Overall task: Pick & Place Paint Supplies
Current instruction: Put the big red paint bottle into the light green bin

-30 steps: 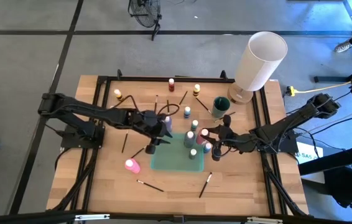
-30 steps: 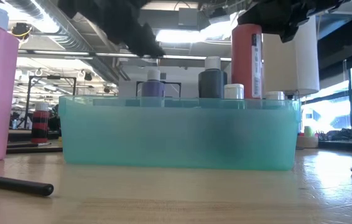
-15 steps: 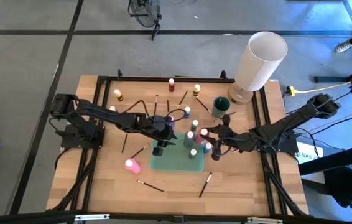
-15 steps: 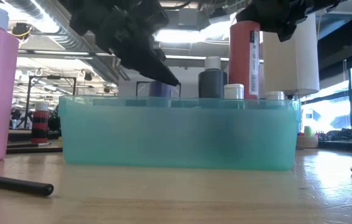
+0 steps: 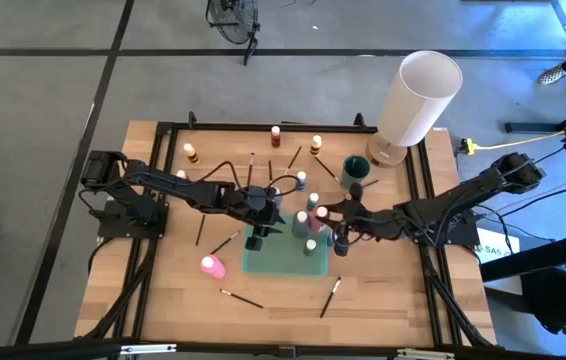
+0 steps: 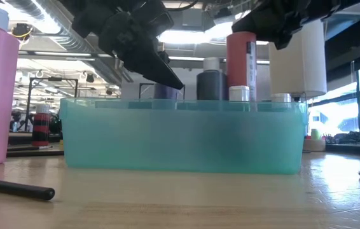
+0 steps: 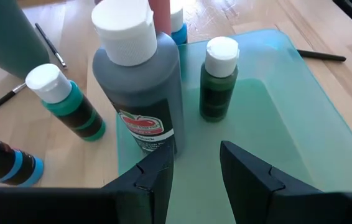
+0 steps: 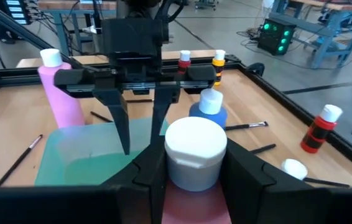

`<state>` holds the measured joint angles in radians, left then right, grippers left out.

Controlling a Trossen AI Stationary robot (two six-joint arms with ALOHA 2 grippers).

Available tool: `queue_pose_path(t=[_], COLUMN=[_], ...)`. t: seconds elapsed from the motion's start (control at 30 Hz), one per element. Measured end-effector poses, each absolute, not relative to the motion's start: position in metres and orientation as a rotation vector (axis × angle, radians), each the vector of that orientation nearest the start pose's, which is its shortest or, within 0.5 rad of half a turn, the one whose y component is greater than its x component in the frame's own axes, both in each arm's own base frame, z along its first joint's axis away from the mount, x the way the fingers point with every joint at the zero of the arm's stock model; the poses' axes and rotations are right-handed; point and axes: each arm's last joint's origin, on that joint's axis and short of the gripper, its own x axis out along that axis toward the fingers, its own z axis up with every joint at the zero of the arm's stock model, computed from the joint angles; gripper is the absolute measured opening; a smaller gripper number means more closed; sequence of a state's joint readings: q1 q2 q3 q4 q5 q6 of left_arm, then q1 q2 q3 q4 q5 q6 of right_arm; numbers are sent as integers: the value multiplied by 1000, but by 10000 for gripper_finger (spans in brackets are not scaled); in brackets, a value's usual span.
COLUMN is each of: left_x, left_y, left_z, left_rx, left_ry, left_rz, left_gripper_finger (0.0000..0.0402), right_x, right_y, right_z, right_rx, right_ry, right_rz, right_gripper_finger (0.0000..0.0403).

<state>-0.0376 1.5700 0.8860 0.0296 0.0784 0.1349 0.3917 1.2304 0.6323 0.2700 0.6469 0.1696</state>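
High view is giving you the layout: on the left of the table (image 5: 163, 290) a pink bottle (image 5: 212, 267) is standing apart from the teal tray (image 5: 263, 262), and thin brushes (image 5: 241, 298) are lying loose around it, while more small bottles are waiting along the far edge.

Your left hand (image 5: 260, 226) is hovering over the tray's left end with its fingers apart and nothing between them. Your right hand (image 5: 325, 226) is gripping a red bottle (image 5: 319, 221) by its body, just under the white cap, over the tray's right part.

To place it well, you are wanting the red bottle upright and lowering it into a bare patch of the tray floor, beside the bottles already standing there, not on top of them. I judge the gap to be tight, so keep the left hand clear while you are descending, and let go only once the base is resting.

Low view is showing what the overhead cannot: the red bottle's lower part is already down behind the tray rim, its base hidden. Left wrist view is showing a tall dark bottle (image 7: 140, 87) and a small green bottle (image 7: 217, 79) already standing in the tray, with open floor beside them.
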Motion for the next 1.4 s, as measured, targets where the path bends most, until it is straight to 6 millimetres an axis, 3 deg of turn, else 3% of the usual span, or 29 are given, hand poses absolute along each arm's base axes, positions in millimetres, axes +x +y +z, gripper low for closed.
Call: queue_pose_path(t=[0.5,1.4], left_x=[324,324], left_y=[-14,-14], left_z=[200,200], left_rx=[116,111], left_ry=[649,651], left_rz=[-157,-155], left_gripper_finger=[127,127], right_x=[250,249], right_y=[76,77], right_z=[223,220], right_rx=[-2,17], right_ry=[307,339], right_rz=[-277,-245], right_gripper_finger=[118,137])
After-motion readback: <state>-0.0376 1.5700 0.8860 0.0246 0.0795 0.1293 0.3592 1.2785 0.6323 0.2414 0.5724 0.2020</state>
